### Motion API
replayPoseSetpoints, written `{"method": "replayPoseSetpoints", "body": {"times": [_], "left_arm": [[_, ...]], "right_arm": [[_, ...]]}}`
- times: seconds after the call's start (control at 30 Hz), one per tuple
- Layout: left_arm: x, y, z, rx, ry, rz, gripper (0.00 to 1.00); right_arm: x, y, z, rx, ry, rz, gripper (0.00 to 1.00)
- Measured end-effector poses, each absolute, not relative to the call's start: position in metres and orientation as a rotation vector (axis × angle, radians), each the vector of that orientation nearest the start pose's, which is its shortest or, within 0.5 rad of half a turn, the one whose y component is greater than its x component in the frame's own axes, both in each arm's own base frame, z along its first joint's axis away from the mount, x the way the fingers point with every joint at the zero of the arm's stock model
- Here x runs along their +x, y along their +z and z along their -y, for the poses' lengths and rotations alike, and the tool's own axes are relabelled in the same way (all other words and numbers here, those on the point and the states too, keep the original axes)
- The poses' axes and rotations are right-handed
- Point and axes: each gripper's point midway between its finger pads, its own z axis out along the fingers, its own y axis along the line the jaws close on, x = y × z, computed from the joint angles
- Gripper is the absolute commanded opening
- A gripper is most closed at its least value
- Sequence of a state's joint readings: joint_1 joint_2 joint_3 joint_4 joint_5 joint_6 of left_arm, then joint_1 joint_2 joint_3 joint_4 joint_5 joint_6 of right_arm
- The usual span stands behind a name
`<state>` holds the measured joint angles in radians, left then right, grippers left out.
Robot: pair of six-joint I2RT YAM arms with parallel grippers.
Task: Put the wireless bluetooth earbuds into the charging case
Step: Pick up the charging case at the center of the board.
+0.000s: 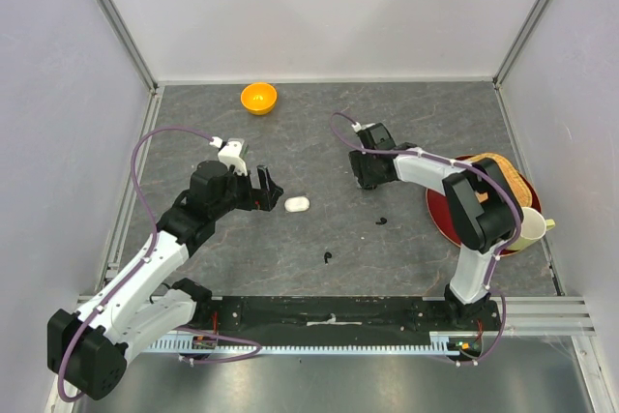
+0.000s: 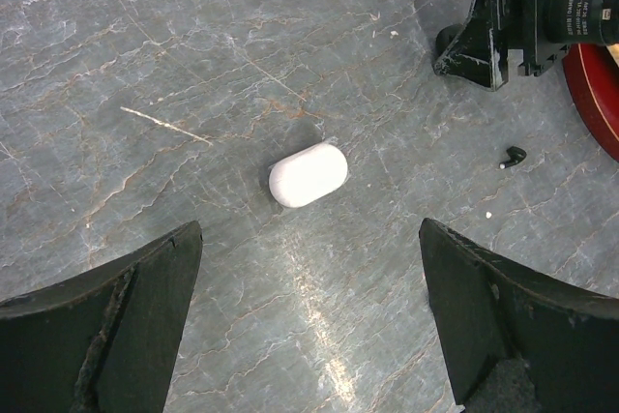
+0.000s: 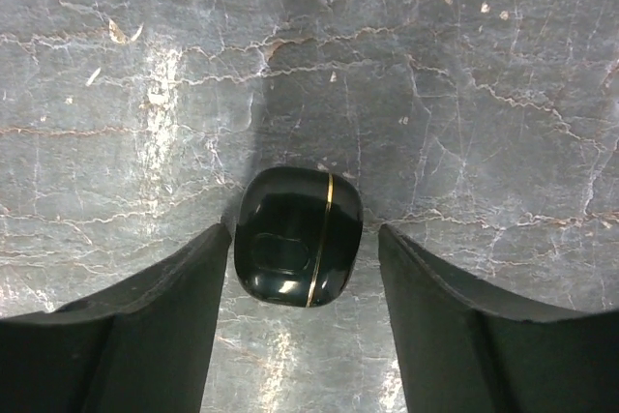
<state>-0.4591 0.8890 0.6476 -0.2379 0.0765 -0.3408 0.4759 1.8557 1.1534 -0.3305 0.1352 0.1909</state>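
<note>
Black charging case (image 3: 298,236) lies on worktop (image 3: 464,65) squarely between spread jaws of right tool (image 3: 304,229), ungripped; left tool (image 2: 309,227) likewise released, well apart.

The bench (image 1: 329,132) is a grey, marble-veined slab with pale scuffs. At its far edge stands an orange bowl (image 1: 258,98). A white capsule-shaped box (image 1: 297,203) lies near the middle. On the right side sits a red plate (image 1: 432,208), with a black earbud (image 1: 383,221) just beside its rim. A second black earbud (image 1: 328,258) lies nearer the front edge. The glossy black charging case (image 3: 298,236), closed and crossed by a thin gold line, rests flat on the stone.
</note>
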Motion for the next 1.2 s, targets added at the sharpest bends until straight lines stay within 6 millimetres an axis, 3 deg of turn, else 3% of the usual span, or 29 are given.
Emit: {"method": "replayPoseSetpoints", "body": {"times": [0.63, 1.2], "left_arm": [[0.264, 0.169, 0.161, 0.173, -0.570, -2.092, 0.99], [0.265, 0.164, 0.161, 0.174, -0.566, -2.109, 0.99]], "right_arm": [[0.373, 0.033, -0.175, -0.170, 0.109, -2.524, 0.68], [0.365, 0.022, -0.173, -0.022, 0.099, -2.546, 0.63]]}}
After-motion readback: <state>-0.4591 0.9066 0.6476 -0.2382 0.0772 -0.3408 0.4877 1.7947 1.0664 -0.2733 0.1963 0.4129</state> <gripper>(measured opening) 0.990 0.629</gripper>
